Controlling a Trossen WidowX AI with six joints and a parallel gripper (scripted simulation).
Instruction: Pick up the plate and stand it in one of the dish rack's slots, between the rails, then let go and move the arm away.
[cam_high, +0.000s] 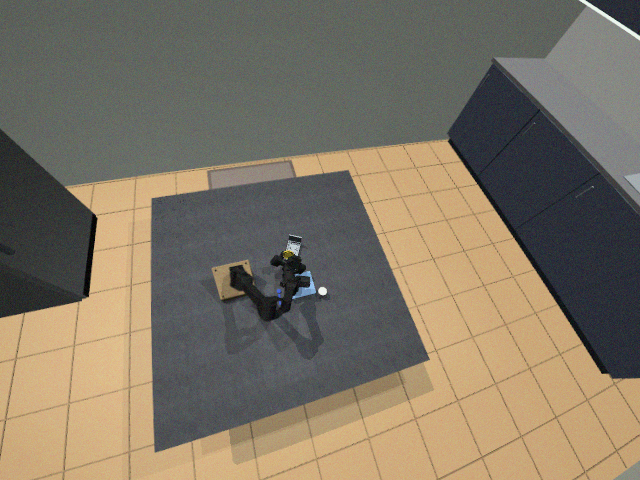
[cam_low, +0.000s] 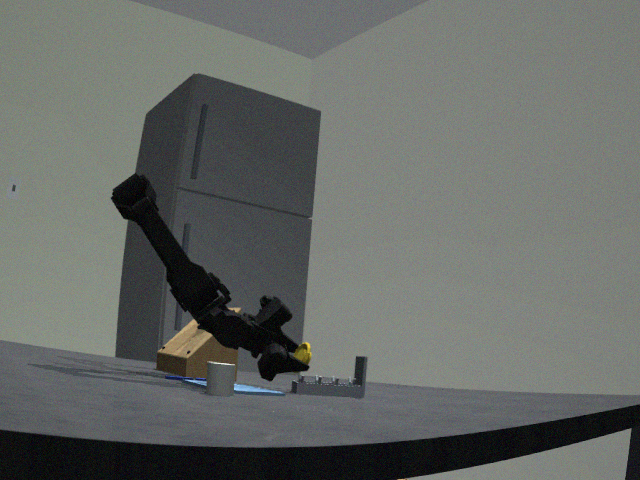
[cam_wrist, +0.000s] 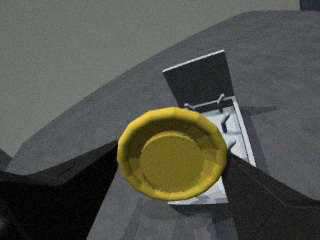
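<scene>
Plate (cam_wrist: 172, 162), yellow and round, sits at the centre of my wrist view, clamped between the tool (cam_wrist: 170, 174) fingers, its hollow face turned toward the camera. Behind it, toward the upper right of that view, I see the grey dish rack (cam_wrist: 227, 130) on the dark worktop (cam_wrist: 280, 74), partly hidden by the plate. In the exterior view the tool (cam_low: 289, 361) hangs low, just left of the rack (cam_low: 330, 384), with the plate (cam_low: 303, 352) raised off the worktop (cam_low: 413, 413). A white cup (cam_low: 220, 378) stands at lower left, beside a blue mat (cam_low: 253, 389).
</scene>
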